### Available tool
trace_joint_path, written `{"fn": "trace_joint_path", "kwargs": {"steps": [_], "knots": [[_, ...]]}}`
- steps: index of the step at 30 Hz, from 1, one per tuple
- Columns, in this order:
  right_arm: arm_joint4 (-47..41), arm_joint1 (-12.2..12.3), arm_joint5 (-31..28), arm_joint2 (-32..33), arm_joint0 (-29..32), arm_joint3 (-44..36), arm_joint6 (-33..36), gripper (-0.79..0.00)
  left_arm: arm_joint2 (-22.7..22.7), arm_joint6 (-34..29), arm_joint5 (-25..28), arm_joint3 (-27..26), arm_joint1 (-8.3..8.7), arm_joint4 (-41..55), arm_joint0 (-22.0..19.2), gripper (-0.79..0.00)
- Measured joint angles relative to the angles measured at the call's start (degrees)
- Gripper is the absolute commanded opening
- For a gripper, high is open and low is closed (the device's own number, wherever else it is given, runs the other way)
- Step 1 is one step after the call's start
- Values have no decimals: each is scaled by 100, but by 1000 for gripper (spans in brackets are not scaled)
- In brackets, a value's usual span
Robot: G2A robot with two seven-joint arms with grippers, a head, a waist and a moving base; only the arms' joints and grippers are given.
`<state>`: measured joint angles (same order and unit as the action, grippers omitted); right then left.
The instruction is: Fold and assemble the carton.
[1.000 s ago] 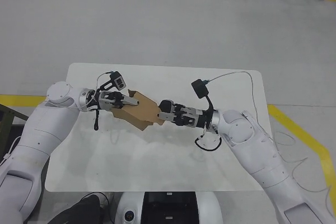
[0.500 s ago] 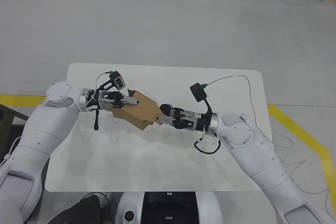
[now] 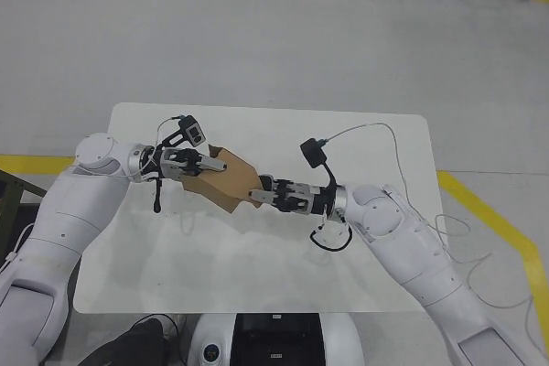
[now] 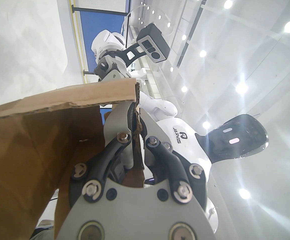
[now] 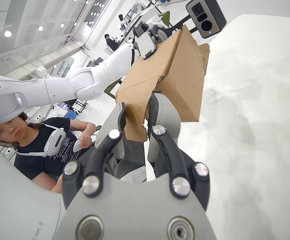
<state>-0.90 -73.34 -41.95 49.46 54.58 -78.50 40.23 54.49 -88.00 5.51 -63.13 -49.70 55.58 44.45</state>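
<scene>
A brown cardboard carton (image 3: 227,179), partly folded, hangs above the white table (image 3: 256,265) between my two arms. My left gripper (image 3: 218,166) is shut on the carton's far-left edge; in the left wrist view its fingers (image 4: 135,123) pinch a cardboard panel (image 4: 47,136). My right gripper (image 3: 256,195) grips the carton's opposite end. In the right wrist view a loose flap (image 5: 135,116) sits between the right gripper (image 5: 136,116) fingers, which stand a little apart around it, while the carton body (image 5: 177,76) stretches away toward the left gripper (image 5: 146,47).
The table's white top (image 3: 366,137) spreads around the carton, bare toward the back and front. A cable (image 3: 361,131) loops from the right wrist camera over the table's right side. Yellow floor tape (image 3: 522,247) runs past the table's right edge.
The right arm has slid left toward the carton, its gripper pushing closer onto the carton's end. The left arm and the carton's left edge have stayed put.
</scene>
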Motion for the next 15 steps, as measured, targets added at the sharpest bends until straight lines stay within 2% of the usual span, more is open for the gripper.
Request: {"fn": "trace_joint_path", "kwargs": {"steps": [8,15], "knots": [[243,-29,-6,-70,-123,146,-24,-600,19,0,-23,-29,-3,-1,12,-785],[825,0,52,18,-121,-54,-153,-536,37,0,-46,-13,-3,-9,32,-785]]}}
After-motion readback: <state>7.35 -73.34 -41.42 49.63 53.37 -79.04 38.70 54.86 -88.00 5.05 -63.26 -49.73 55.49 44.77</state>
